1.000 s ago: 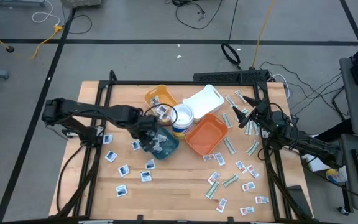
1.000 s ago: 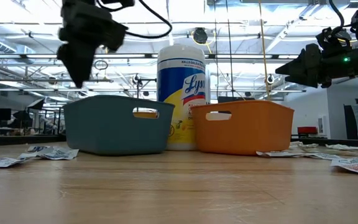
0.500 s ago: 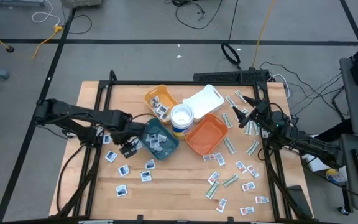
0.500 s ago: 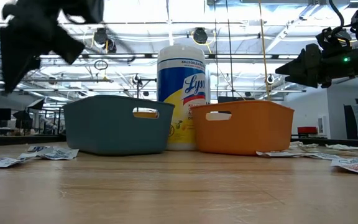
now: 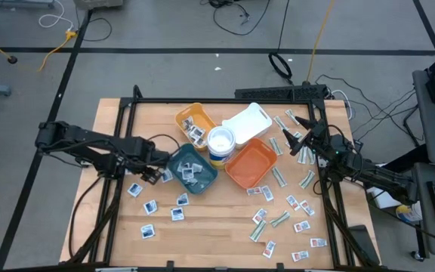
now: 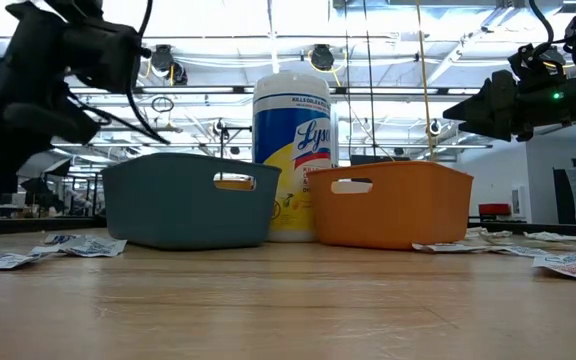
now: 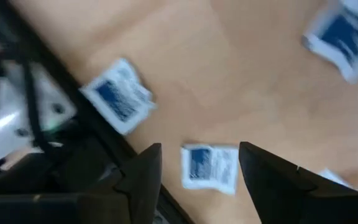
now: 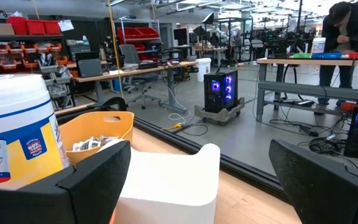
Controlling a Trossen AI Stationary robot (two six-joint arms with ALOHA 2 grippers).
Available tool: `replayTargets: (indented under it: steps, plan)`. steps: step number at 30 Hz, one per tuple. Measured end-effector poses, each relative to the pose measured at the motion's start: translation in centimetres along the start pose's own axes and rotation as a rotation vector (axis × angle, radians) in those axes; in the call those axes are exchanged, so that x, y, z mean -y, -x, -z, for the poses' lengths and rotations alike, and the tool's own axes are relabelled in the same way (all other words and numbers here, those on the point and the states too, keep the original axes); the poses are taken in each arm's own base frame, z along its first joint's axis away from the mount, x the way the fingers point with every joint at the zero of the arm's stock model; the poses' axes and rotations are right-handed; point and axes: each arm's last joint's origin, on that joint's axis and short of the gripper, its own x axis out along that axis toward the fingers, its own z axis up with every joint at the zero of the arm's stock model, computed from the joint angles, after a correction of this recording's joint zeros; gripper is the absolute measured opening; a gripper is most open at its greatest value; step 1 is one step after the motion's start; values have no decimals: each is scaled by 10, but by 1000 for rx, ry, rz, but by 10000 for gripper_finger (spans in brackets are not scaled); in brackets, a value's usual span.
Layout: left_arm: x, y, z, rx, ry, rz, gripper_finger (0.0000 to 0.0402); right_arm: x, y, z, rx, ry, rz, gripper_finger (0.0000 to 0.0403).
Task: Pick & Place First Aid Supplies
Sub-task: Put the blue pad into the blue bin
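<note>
White-and-blue packet (image 7: 209, 167) flat on wooden table (image 5: 217, 227), centred between left hand (image 7: 197, 177) fingers, gap clear either side, nothing held. More first aid supplies scattered beside teal tray (image 5: 193, 169), some already inside it. Judgement: descend straight, keep packet centred, avoid dark frame rail (image 7: 73, 134) alongside; pinch low since packet lies thin and may slide. Right hand (image 5: 299, 145) parked at far right edge over green-white strips (image 5: 287, 132), fingers wide apart, empty. Orange tray (image 5: 249, 164) and white tub (image 5: 221, 142) just beyond teal one.

Bright overhead lighting; left wrist view motion-blurred; low view backlit, arms silhouetted.
</note>
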Motion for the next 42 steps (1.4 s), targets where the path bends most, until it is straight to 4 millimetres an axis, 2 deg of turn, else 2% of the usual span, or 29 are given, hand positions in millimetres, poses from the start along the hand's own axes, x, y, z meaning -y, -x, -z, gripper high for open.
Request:
replayTargets:
  steps: [10, 18, 28, 34, 42]
  plan:
    - [-2, 0, -11, 48, 210, -7, 176, 0, 0, 0, 0, 0, 0, 377]
    - [9, -12, -21, 17, 282, -62, 169, 0, 0, 0, 0, 0, 0, 377]
    - [13, -22, -31, -32, 192, -107, 172, 0, 0, 0, 0, 0, -1, 377]
    - [17, -11, -36, -43, 105, -61, 172, 0, 0, 0, 0, 0, 0, 377]
    - [22, 4, -38, -80, -271, 65, 172, 0, 0, 0, 0, 0, -1, 377]
